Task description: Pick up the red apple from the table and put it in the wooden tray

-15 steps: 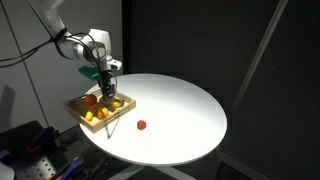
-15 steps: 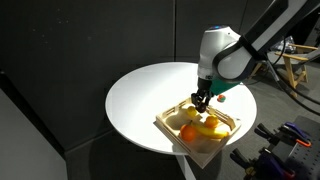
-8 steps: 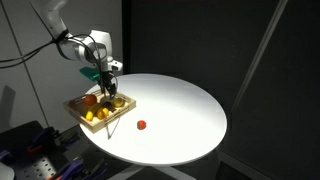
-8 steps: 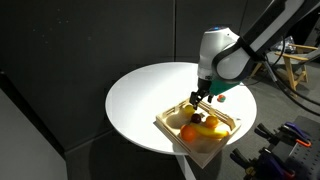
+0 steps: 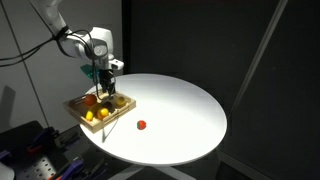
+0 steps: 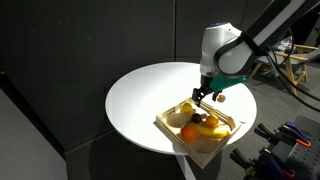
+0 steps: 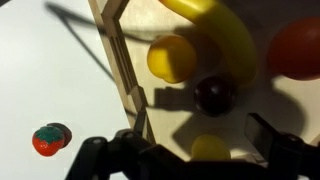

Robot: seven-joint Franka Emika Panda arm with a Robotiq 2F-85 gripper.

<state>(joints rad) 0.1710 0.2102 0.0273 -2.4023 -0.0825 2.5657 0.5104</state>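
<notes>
Jaws have risen, leaving the red apple (image 7: 214,95) below them.

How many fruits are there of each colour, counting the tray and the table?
Yellow: 3, the long fruit, the round fruit, a half-hidden one
Orange: 1, the orange fruit
Dark red: 1, the red apple
Bright red: 1, the small toy strawberry on the table
Total: 6

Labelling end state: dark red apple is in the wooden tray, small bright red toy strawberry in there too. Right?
No: the bright red toy strawberry lies on the table, outside the wooden tray, as an exterior view shows. The dark red apple is in the tray.
</notes>
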